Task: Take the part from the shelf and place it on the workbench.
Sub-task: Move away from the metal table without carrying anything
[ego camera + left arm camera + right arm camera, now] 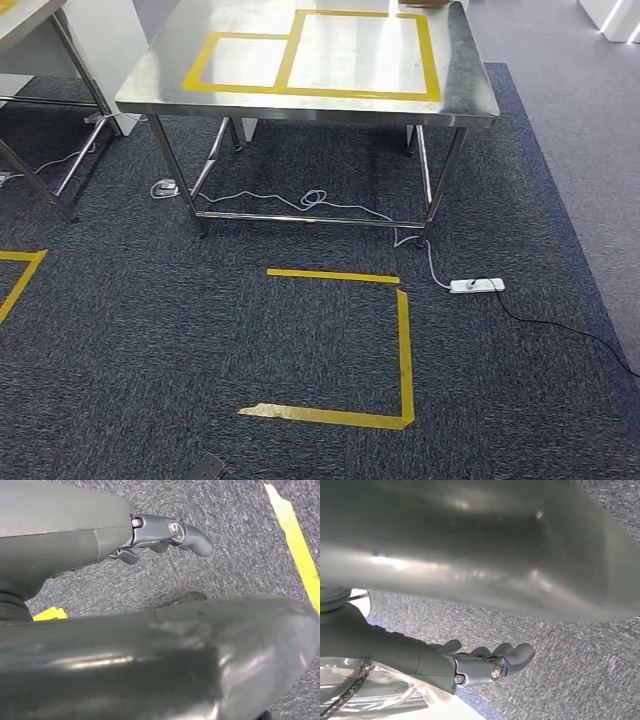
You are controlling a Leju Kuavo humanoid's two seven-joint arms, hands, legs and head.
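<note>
Both the left hand (166, 535) and right hand (486, 662) hang empty, fingers apart, above coarse grey carpet (226, 330).

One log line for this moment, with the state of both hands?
left hand: holds nothing | right hand: holds nothing | workbench: bare

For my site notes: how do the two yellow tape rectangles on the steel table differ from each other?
The left rectangle is clearly smaller than the right rectangle. The left one starts lower on the table, while the right one reaches nearer the far edge. Both are closed yellow tape outlines, share one side, and have nothing inside.
</note>
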